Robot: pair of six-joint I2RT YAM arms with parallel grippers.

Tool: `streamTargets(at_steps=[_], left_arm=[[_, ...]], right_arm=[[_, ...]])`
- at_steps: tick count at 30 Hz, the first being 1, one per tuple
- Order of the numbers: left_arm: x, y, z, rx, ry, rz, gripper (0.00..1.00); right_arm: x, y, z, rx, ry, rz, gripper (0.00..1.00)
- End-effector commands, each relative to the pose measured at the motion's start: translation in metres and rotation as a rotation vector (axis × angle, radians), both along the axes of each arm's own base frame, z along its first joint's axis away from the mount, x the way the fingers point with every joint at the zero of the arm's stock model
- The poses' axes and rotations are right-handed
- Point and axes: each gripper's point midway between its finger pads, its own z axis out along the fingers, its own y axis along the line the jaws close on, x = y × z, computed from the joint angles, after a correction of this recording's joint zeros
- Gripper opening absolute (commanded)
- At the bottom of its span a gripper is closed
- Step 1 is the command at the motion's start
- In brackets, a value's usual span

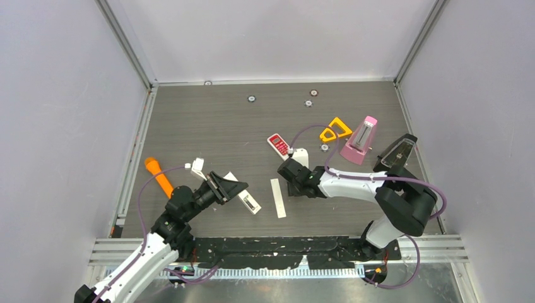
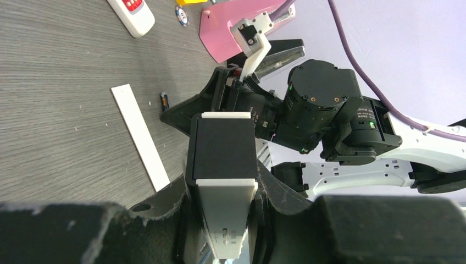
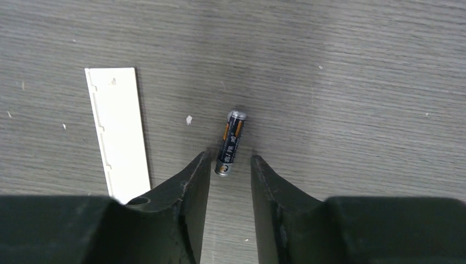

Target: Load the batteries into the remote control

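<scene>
My left gripper [image 2: 222,190] is shut on the remote control [image 2: 222,148], a white body with a black section, which sticks out past the fingers; from above it is the white bar [image 1: 250,202] past the gripper [image 1: 230,187]. A dark battery [image 3: 231,143] with orange print lies on the table, also seen from the left wrist [image 2: 164,102]. My right gripper [image 3: 229,160] is low over it and open, its fingertips on either side of the battery's near end with a gap on each side. From above, the right gripper [image 1: 294,177] hides the battery.
A white cover strip [image 1: 277,197] lies between the grippers, just left of the battery [image 3: 118,132]. A red-and-white remote [image 1: 277,144], yellow triangle [image 1: 334,130], pink metronome [image 1: 359,141] and a black one [image 1: 396,153] stand behind. An orange stick [image 1: 159,175] lies at the left.
</scene>
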Motion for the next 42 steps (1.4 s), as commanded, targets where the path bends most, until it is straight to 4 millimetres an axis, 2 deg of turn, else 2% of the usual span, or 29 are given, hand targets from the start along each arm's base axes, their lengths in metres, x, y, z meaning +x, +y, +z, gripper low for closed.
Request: streamTargets(at_steps=[1,4,6,10,16,17,20,21,23,25,26,27,28,29,30,31,33,42], left_arm=[[0.002,0.0,0.018,-0.029,-0.074,-0.001,0.0],[0.002,-0.001,0.018,-0.029,-0.073,-0.003,0.0],[0.002,-0.001,0.018,-0.029,-0.075,-0.005,0.0],[0.001,-0.002,0.017,-0.025,-0.073,-0.015,0.0],[-0.001,-0.008,0.019,-0.028,-0.077,-0.053,0.0],[-0.001,-0.009,0.019,-0.028,-0.078,-0.058,0.0],[-0.001,-0.012,0.023,-0.035,-0.087,-0.075,0.0],[-0.001,-0.013,0.026,-0.039,-0.092,-0.084,0.0],[-0.001,-0.016,0.029,-0.042,-0.099,-0.097,0.0],[-0.002,-0.017,0.032,-0.048,-0.105,-0.104,0.0],[-0.002,-0.017,0.033,-0.052,-0.107,-0.108,0.0],[-0.003,-0.018,0.034,-0.057,-0.11,-0.112,0.0],[-0.003,-0.018,0.035,-0.063,-0.113,-0.115,0.0],[-0.004,-0.018,0.036,-0.067,-0.113,-0.118,0.0],[-0.004,-0.018,0.036,-0.069,-0.113,-0.118,0.0],[-0.004,-0.018,0.036,-0.071,-0.112,-0.118,0.0],[-0.004,-0.017,0.036,-0.078,-0.11,-0.113,0.0],[-0.007,-0.017,0.043,-0.137,-0.084,-0.111,0.0]], right_arm=[[0.011,0.01,0.005,0.019,-0.023,-0.014,0.34],[0.01,0.008,0.001,0.006,-0.012,-0.021,0.18],[0.009,0.006,0.002,0.003,-0.014,-0.024,0.11],[0.009,0.008,0.018,0.052,-0.051,0.013,0.05],[-0.007,0.031,0.08,0.265,-0.139,0.222,0.05],[-0.015,0.037,0.097,0.325,-0.156,0.288,0.05],[-0.034,0.051,0.132,0.451,-0.189,0.416,0.05],[-0.042,0.057,0.151,0.507,-0.203,0.458,0.05],[-0.054,0.063,0.174,0.547,-0.218,0.505,0.05],[-0.066,0.071,0.196,0.567,-0.235,0.543,0.05],[-0.075,0.076,0.196,0.555,-0.224,0.566,0.05],[-0.078,0.081,0.209,0.567,-0.237,0.575,0.05],[-0.085,0.084,0.204,0.537,-0.212,0.581,0.05],[-0.086,0.086,0.212,0.529,-0.211,0.58,0.05],[-0.091,0.091,0.207,0.504,-0.193,0.583,0.06],[-0.099,0.096,0.213,0.499,-0.182,0.6,0.06],[-0.106,0.103,0.212,0.467,-0.163,0.61,0.05],[-0.116,0.116,0.188,0.283,-0.112,0.613,0.05]])
